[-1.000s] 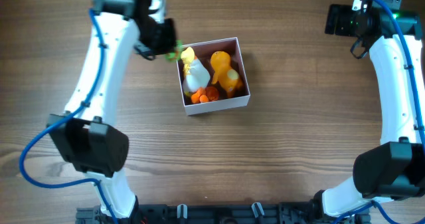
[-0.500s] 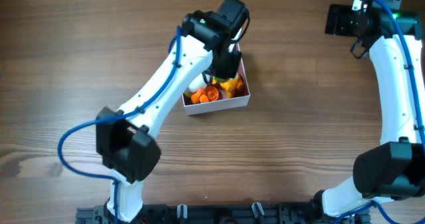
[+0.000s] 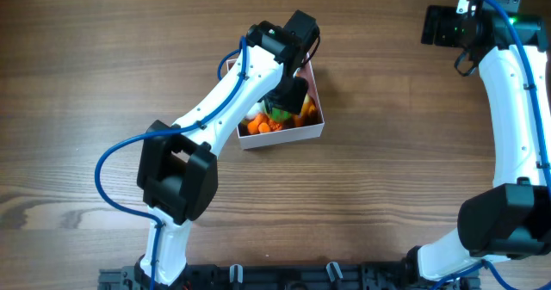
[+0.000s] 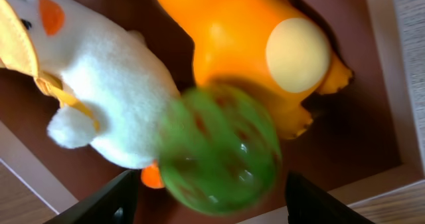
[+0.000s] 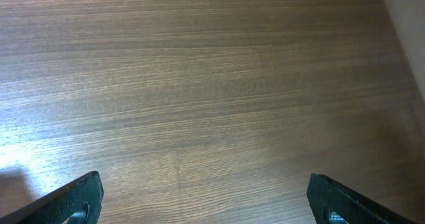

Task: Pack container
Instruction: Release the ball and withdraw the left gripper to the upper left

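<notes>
Clearance shows on both sides of the green ball (image 4: 219,154) in the left wrist view: the left pincer (image 4: 209,184) has its fingers spread wide, and the ball sits between the tips without either one touching it, its outline blurred. Straight beneath this pincer lies the container (image 3: 288,136), so the ball is already over the pink floor rather than the table (image 5: 199,84). Below the ball, a white plush (image 4: 106,91) lies toward the pincer's left finger, and an orange toy (image 4: 265,44) lies just ahead of the tips; the ball overlaps both, though whether it rests on them I cannot tell. Being round, the ball gives no long axis to line up, and the square box has none either. The left arm is plainly the nearer one. The right pincer (image 5: 202,197), also spread open and holding nothing, hovers over bare wood well apart from the box. Judging from this, the next move is a straight lift clear of the walls.
</notes>
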Robot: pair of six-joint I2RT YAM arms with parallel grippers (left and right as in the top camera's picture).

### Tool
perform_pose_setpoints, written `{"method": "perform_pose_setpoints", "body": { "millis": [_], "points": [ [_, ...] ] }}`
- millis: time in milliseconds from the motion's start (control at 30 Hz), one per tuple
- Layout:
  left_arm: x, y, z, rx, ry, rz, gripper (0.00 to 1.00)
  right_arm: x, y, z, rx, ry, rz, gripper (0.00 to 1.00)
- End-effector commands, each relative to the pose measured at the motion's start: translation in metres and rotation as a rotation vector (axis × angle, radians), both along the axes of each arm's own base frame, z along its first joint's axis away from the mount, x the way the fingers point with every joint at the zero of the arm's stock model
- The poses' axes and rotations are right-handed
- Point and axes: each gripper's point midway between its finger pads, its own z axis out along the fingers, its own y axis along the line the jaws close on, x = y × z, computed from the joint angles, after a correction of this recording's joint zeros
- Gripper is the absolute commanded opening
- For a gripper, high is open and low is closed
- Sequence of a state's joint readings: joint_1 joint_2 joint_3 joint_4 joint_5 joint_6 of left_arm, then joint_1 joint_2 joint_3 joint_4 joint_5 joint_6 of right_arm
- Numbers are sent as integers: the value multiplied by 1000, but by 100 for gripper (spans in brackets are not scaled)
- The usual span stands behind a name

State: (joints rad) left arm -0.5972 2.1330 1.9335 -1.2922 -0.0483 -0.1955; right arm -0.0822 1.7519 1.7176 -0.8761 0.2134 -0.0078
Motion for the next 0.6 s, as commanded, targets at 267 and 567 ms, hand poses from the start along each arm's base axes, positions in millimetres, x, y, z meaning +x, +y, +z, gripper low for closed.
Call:
{"method": "perform_pose_setpoints", "body": {
  "millis": [267,567],
  "points": [
    [-1,10,1,33,4,6,68,0,1,12,6,-32,-2,100],
    [68,43,122,-140,-320,183,71,1,1,12,6,-32,-3,100]
  ]
}}
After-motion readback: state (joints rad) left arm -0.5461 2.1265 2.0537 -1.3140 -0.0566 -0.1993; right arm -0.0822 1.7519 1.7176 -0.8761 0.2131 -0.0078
